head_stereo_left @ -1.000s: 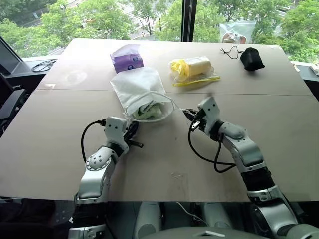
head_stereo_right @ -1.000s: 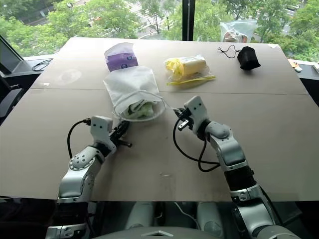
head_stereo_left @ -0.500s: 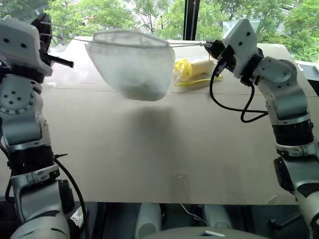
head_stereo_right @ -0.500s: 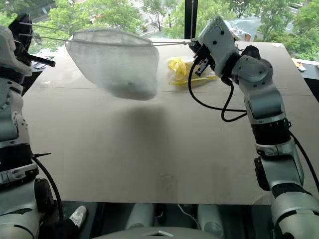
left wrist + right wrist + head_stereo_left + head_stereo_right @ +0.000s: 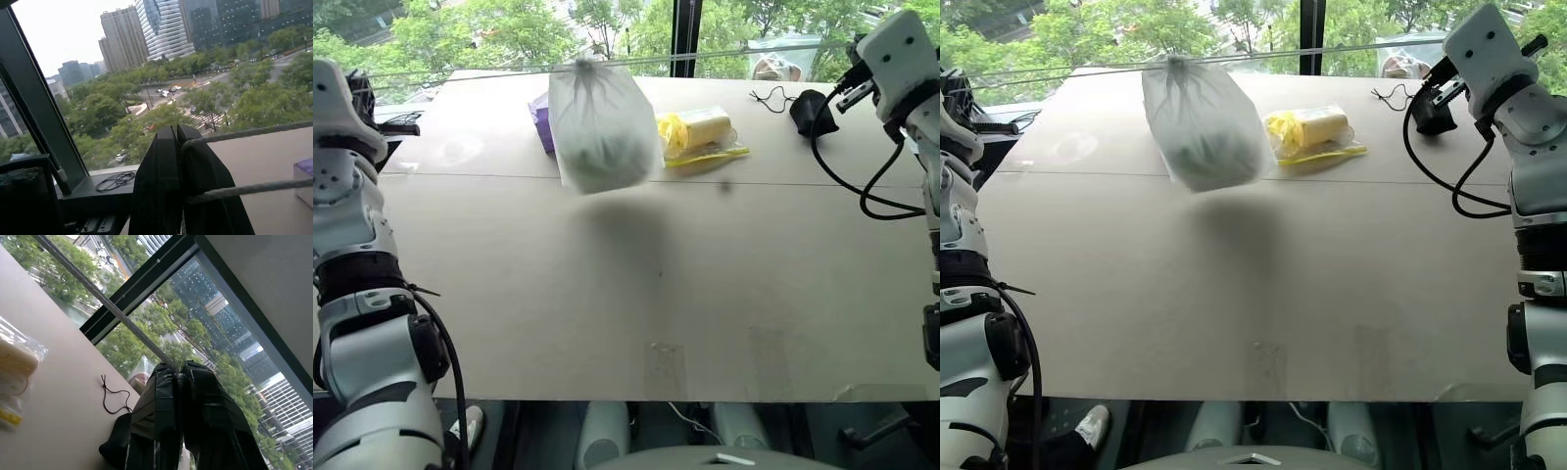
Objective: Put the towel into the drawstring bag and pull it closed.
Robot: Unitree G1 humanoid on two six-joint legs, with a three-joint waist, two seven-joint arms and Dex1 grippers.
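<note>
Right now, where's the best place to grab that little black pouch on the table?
Grip the black pouch across its bunched body, coming down from above: it lies slumped flat on the table, and its thin loose cord probably offers a poorer hold.

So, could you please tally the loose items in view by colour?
Translucent white fabric drawstring bag, hanging from taut cords: 1
Purple tissue pack: 1
Yellow item in clear plastic wrap: 1
Small black drawstring pouch: 1
Total: 4

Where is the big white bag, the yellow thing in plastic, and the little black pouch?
drawstring bag (image 5: 600,132), left eye view, middle of its hanging body.
yellow item in clear plastic (image 5: 698,133), left eye view, on the yellow part.
black pouch (image 5: 810,113), left eye view, on its dark body.
</note>
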